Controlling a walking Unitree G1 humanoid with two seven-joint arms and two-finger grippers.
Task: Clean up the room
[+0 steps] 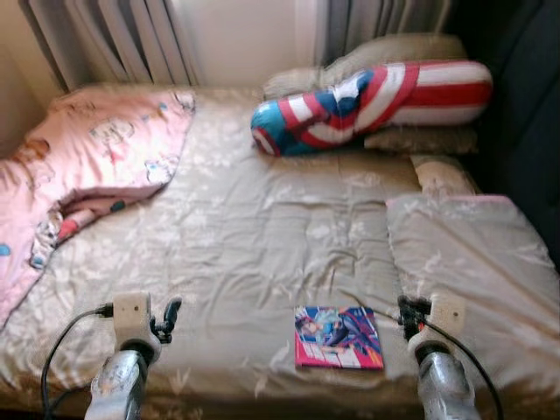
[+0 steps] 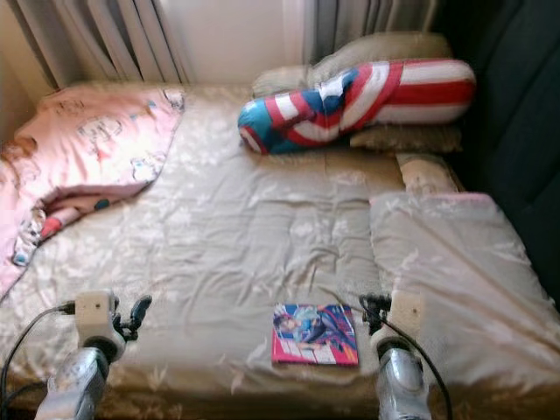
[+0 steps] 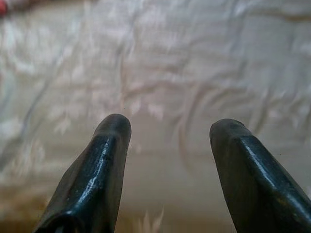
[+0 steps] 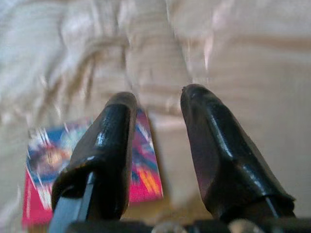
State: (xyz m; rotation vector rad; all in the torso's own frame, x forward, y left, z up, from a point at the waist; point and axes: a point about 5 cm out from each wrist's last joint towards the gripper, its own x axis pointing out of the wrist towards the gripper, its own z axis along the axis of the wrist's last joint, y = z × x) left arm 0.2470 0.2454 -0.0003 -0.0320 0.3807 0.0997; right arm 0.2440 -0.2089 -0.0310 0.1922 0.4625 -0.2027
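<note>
In the left eye view, a big bed (image 1: 262,227) with a shiny beige cover is taking up most of the picture. A bright book (image 1: 339,337) with a pink edge is lying flat on the cover at about 5 o'clock, near the front edge of the bed. The right gripper (image 1: 409,315) is hanging just beside the book's right edge, not touching it. The left gripper (image 1: 166,319) is hovering over bare cover at about 7 o'clock, well apart from the book. A pink blanket (image 1: 96,157) is lying bunched up at about 10 o'clock. A long red, white and blue pillow (image 1: 376,101) is resting at about 1 o'clock, leaning on beige pillows (image 1: 394,52). Grey curtains (image 1: 114,39) are hanging behind the bed at 11 o'clock. In the right eye view, the same things are showing, with the book a bit nearer the middle. In the left wrist view, the left gripper's two black fingers (image 3: 102,170) are standing wide apart and holding nothing, with only the beige cover under them. In the right wrist view, the right gripper's fingers (image 4: 218,145) are partly spread and holding nothing, and the book is lying on the cover just beyond one finger.
</note>
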